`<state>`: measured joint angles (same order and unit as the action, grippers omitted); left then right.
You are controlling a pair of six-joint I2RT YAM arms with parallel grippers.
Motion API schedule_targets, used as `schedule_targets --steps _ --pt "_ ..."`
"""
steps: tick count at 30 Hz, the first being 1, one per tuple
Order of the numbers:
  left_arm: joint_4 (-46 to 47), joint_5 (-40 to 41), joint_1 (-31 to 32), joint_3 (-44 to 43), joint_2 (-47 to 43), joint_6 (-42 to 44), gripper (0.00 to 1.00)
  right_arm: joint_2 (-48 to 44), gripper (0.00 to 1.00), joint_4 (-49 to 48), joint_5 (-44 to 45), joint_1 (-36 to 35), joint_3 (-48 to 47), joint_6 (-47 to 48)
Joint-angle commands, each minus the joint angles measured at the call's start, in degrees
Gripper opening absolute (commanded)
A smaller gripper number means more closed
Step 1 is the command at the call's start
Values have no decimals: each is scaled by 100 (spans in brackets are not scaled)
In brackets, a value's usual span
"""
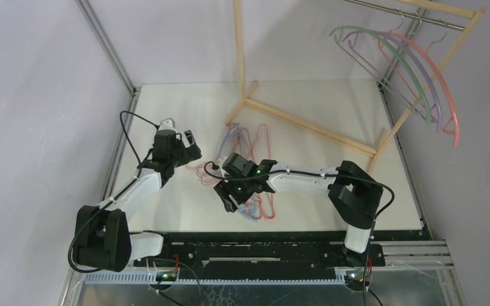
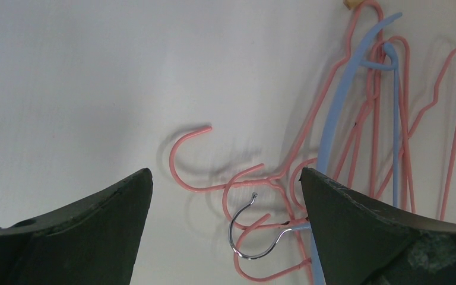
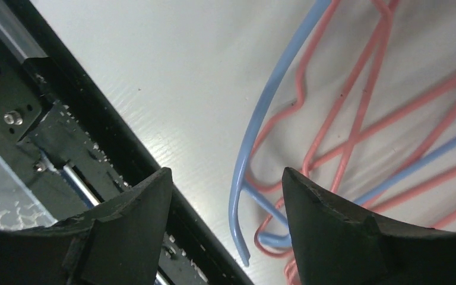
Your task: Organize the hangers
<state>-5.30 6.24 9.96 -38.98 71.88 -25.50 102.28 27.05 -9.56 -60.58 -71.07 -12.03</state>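
A tangle of pink wire hangers (image 1: 257, 138) and blue hangers lies on the white table (image 1: 332, 191) between the arms. Several curved grey-green, lilac and salmon hangers (image 1: 421, 76) hang on the metal rail (image 1: 415, 14) at the upper right. My left gripper (image 1: 194, 145) is open and empty at the pile's left edge. In the left wrist view (image 2: 225, 172) it is above pink hooks (image 2: 181, 160) and a blue hanger's metal hook (image 2: 255, 234). My right gripper (image 1: 239, 199) is open over the pile's near end. In the right wrist view (image 3: 225, 172) a blue hanger's end (image 3: 243, 178) lies between the jaws, beside pink hangers (image 3: 356, 113).
The pale wooden rack frame (image 1: 306, 124) lies across the back of the table and rises to the rail at the right. The table's black front rail (image 3: 95, 130) runs just beside the right gripper. Metal cage posts (image 1: 105, 44) stand at the back left.
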Motion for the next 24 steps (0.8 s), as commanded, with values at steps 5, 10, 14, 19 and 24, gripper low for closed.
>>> schedule_targets --steps 5,10,14,19,24 --pt "-6 23 -45 56 -385 114 100 511 70 -466 -63 -51 -311 -19" --pt "11 -9 -70 68 -342 106 100 679 69 -472 311 -51 -399 96" --pt "16 7 -79 58 -325 107 100 853 60 -393 475 -56 -500 189" --pt "0 49 -116 48 -345 95 99 937 49 -320 598 -42 -516 282" --pt "-6 116 -139 94 -385 80 99 1059 46 -293 723 -42 -513 364"
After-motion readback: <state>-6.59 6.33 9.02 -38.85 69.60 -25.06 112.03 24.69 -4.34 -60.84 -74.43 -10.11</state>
